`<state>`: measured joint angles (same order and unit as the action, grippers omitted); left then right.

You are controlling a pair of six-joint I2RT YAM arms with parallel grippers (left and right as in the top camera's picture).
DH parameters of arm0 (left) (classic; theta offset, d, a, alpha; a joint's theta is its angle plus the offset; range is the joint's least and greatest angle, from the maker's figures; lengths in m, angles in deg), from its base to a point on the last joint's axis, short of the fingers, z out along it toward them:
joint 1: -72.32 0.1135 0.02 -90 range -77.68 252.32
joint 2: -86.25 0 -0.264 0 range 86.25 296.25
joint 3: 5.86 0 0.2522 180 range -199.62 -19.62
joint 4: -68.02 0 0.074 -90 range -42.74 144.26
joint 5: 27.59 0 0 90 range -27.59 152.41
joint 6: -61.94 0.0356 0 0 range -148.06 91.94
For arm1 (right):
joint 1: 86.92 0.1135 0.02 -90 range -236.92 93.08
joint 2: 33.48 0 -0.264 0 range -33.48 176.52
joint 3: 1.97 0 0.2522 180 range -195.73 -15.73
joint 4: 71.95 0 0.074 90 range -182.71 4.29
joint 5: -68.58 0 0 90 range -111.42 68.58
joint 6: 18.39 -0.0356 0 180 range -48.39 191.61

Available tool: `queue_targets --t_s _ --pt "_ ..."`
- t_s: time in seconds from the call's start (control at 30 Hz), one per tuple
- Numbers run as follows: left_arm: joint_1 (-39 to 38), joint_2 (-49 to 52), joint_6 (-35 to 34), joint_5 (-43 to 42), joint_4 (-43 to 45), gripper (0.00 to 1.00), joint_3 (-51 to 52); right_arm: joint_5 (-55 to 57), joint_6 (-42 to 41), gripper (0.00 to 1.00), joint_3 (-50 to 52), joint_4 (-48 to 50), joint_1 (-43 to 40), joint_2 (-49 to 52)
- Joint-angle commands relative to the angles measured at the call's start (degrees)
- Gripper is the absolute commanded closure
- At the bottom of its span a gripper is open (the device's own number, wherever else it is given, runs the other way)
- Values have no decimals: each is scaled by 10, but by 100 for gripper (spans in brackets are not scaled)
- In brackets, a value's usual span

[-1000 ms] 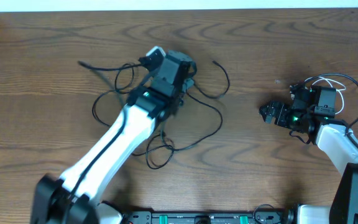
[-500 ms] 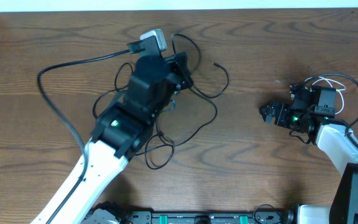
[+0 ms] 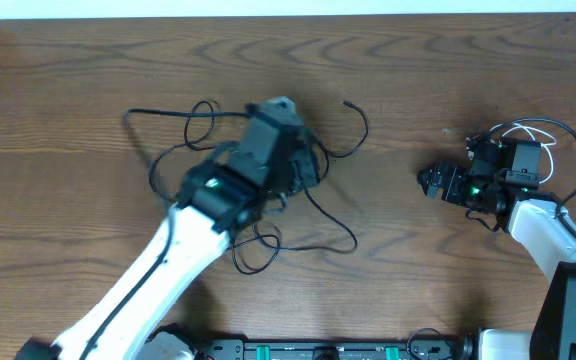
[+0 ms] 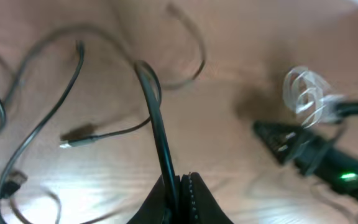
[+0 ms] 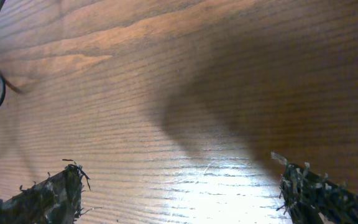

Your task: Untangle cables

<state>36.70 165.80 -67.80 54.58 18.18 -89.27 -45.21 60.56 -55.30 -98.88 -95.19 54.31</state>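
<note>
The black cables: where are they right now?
Overhead, the black cables sprawl left of centre, under and around the left hand, which pinches one strand. The right hand sits well off to their right.

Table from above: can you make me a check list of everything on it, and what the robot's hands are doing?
surface: brown wooden table, wood grain showing.
job's things: thin black cables in crossing loops on the left; white cable coiled by the right arm, cannot tell if it lies on the table.
clutter: nothing seen.
grippers: left gripper shut on one of the black cables; right gripper open, holding nothing.
cables: tangled, loops overlap; one plug end lies loose on the table.
surroundings: white strip along the far edge; black rail at the near edge.
</note>
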Motion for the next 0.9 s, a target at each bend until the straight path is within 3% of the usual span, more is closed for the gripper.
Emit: queue_targets --t_s 0.0,0.23,0.3,0.37,0.4,0.5,0.6,0.87 --pt "-24 43 9 -25 0 92 -7 -3 9 1 0 1 3 2" --pt "-62 140 9 -35 4 92 -7 -3 9 1 0 1 3 2" --pt "-65 164 10 -35 3 70 -7 -3 9 1 0 1 3 2" --pt "-66 185 10 -35 3 57 -7 -3 9 1 0 1 3 2" --pt "-66 195 10 -35 3 46 -7 -3 9 1 0 1 3 2" --pt "-66 216 32 -31 2 33 -7 -3 9 1 0 1 3 2" --pt "-63 219 68 -27 -6 28 -8 -3 9 1 0 1 3 2" --pt "-34 184 69 -20 -94 25 -33 -3 9 1 0 1 3 2"
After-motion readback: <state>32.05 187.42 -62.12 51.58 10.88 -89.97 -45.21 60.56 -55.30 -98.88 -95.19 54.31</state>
